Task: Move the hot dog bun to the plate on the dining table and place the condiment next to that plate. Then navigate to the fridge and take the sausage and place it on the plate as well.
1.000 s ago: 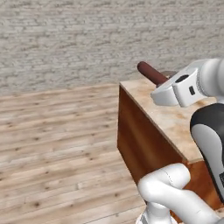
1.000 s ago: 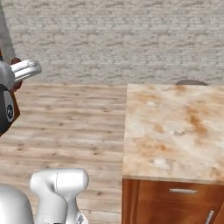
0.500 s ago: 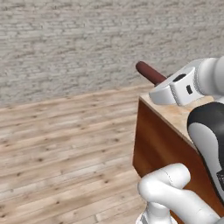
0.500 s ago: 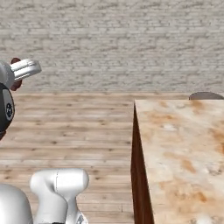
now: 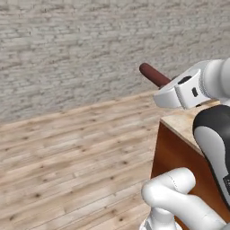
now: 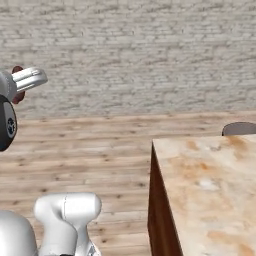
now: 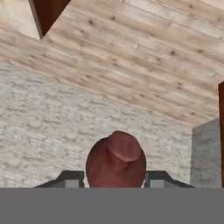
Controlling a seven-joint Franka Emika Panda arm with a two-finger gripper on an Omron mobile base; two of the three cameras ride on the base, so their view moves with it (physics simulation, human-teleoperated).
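Hand view shows the sausage (image 7: 116, 159) end-on, its rounded dark reddish-brown tip projecting forward between the two dark fingertips (image 7: 72, 177), so the claw (image 7: 114, 180) is closed on the sausage and grips it at the sides. Left base view confirms this: the sausage (image 5: 154, 74) protrudes up and to the left from the white claw (image 5: 170, 90), held high in the air, well clear of the wooden floor (image 5: 76, 157). The item is gripped nearer its middle with parts of it sticking out on both sides of the claw, which leaves a free end available to be laid down first. The dining table (image 6: 205, 190), used here as the counter, enters the right base view with its far-left corner and beige, rust-stained top; its brown wooden base (image 5: 177, 164) stands directly beside the arm in the left base view. A dark rounded object (image 6: 240, 129) sits at the far edge of the counter; what it is cannot be determined. The claw (image 6: 29, 79) sits at the left edge of the right base view, apart from the counter. Judged from this layout, the transport stage is in hand: the sausage is carried raised to clear the counter edge, and placement on the plate is not yet done.
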